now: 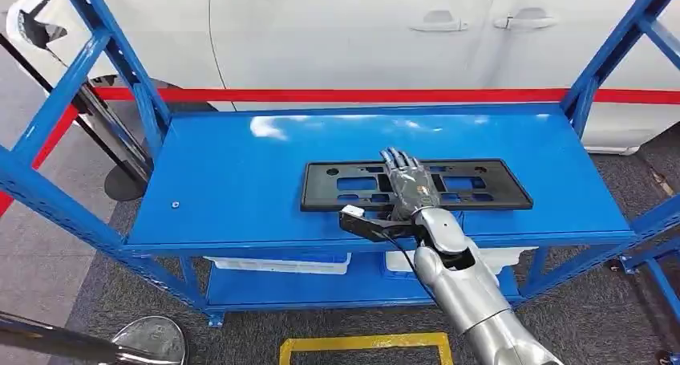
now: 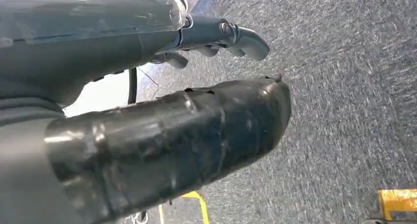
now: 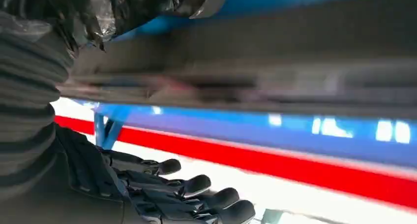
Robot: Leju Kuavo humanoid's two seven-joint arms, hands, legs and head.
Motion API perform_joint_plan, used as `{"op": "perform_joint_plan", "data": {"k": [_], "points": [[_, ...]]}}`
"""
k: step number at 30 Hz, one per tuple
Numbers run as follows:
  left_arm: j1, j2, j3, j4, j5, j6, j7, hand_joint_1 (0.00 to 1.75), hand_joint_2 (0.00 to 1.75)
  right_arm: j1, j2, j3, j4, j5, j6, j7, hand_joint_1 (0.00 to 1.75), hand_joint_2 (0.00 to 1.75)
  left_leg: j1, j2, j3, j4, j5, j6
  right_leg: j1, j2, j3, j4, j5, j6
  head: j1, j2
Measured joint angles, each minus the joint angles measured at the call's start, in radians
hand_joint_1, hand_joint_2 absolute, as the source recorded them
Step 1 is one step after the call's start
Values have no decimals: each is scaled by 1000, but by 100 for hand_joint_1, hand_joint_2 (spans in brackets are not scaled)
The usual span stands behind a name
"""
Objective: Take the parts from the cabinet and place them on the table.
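A flat black plastic frame (image 1: pixel 489 185) with several cut-outs lies on the top shelf of the blue cabinet (image 1: pixel 232 180), near its front edge. My right hand (image 1: pixel 407 182) is stretched over the frame's middle, palm down, fingers straight and apart; whether it touches the frame I cannot tell. In the right wrist view the frame (image 3: pixel 246 81) is a blurred grey band close by the dark fingers (image 3: pixel 196 187), which lie extended with nothing in them. My left hand (image 2: pixel 123 42) hangs over grey carpet, thumb (image 2: pixel 196 125) and fingers (image 2: pixel 241 39) apart, holding nothing.
Blue uprights (image 1: pixel 120 60) flank the cabinet. White bins (image 1: pixel 277 263) sit on the lower shelf. A white car (image 1: pixel 361 28) and a red stripe (image 1: pixel 385 95) stand behind. Yellow floor tape (image 1: pixel 365 342) lies in front of the cabinet, with a metal base (image 1: pixel 152 341) at its left.
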Motion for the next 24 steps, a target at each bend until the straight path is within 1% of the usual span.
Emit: {"op": "perform_joint_plan", "data": {"k": [1, 2, 3, 4, 5, 6, 7, 8, 9, 15, 16, 18, 19, 20, 24], "points": [[2, 0, 0, 0, 0, 1, 1, 0, 0, 0, 0, 0, 14, 0, 4, 0, 175, 175, 1, 0, -6, -13, 30, -1, 0, 1, 6, 1, -5, 1, 0, 0], [3, 0, 1, 0, 1, 1, 1, 0, 0, 0, 0, 0, 25, 0, 10, 3, 175, 175, 2, 0, 8, -67, 77, 0, 0, 2, 12, 3, -11, 3, 0, 0], [3, 0, 3, 0, 2, 2, -1, 0, 0, -4, 0, 0, 36, 3, 16, 12, 175, 175, 4, 1, 43, -159, 138, 2, -1, 3, 19, 6, -18, 5, 0, 0], [3, 0, 8, 0, 3, 2, -5, 0, 0, -8, 0, 0, 47, 5, 26, 26, 175, 175, 4, 1, 81, -252, 188, 5, -1, 3, 26, 9, -26, 9, 0, 0], [4, 1, 12, 0, 6, 3, -7, 0, 0, -11, 0, 0, 59, 6, 32, 35, 175, 175, 1, -1, 99, -285, 180, 9, 3, 4, 27, 11, -32, 16, 1, 0], [3, 1, 15, 0, 8, 3, -11, 0, 0, -14, 0, 0, 68, 7, 37, 39, 175, 175, -2, -3, 104, -304, 176, 13, 7, 6, 24, 17, -36, 23, 0, 0], [0, 0, 16, 0, 8, 3, -12, 0, 0, -15, -2, 0, 75, 7, 37, 39, 175, 175, -2, -2, 103, -303, 177, 15, 8, 5, 23, 14, -35, 25, 2, 0], [3, 0, 16, 0, 9, 3, -12, 0, 0, -17, -3, 0, 81, 8, 36, 39, 175, 175, 2, -1, 105, -306, 179, 13, 10, 5, 24, 17, -40, 10, 1, 0], [4, 0, 16, 0, 9, 3, -12, 0, 0, -20, -3, 0, 86, 9, 34, 39, 175, 175, -1, -1, 106, -306, 179, 14, 9, 6, 25, 16, -38, 4, 1, 0], [3, -1, 23, 0, 11, 10, -16, 0, 0, -35, -7, 0, 104, 17, 48, 58, 175, 175, -4, -1, 111, -306, 172, 25, 8, 6, 35, 2, -37, 7, 1, 0], [2, -1, 25, 0, 11, 10, -16, 0, 0, -34, -9, 0, 105, 18, 49, 61, 175, 175, -4, -1, 112, -306, 171, 26, 8, 6, 37, 1, -37, 9, 1, 0], [2, -1, 28, 0, 11, 8, -20, 0, 0, -34, -12, 0, 107, 21, 50, 63, 175, 175, -5, -1, 113, -306, 171, 27, 6, 6, 39, -2, -36, 26, 1, 0], [2, -1, 32, 0, 11, 2, -23, 0, 0, -34, -13, 0, 107, 23, 53, 63, 175, 175, -5, -1, 113, -306, 171, 28, 6, 6, 39, -3, -37, 28, 1, 0], [3, -1, 35, 0, 12, -2, -27, 0, 175, -34, -15, 0, 107, 23, 55, 64, 175, 175, -5, -1, 113, -306, 171, 28, 6, 6, 39, -3, -36, 29, 1, 0], [3, -5, 42, 0, 10, -5, -41, 0, 175, -21, -22, 0, 90, 24, 58, 64, 175, 175, -5, -2, 116, -305, 171, 29, 6, 5, 41, -3, -36, 33, 1, 0]]}}
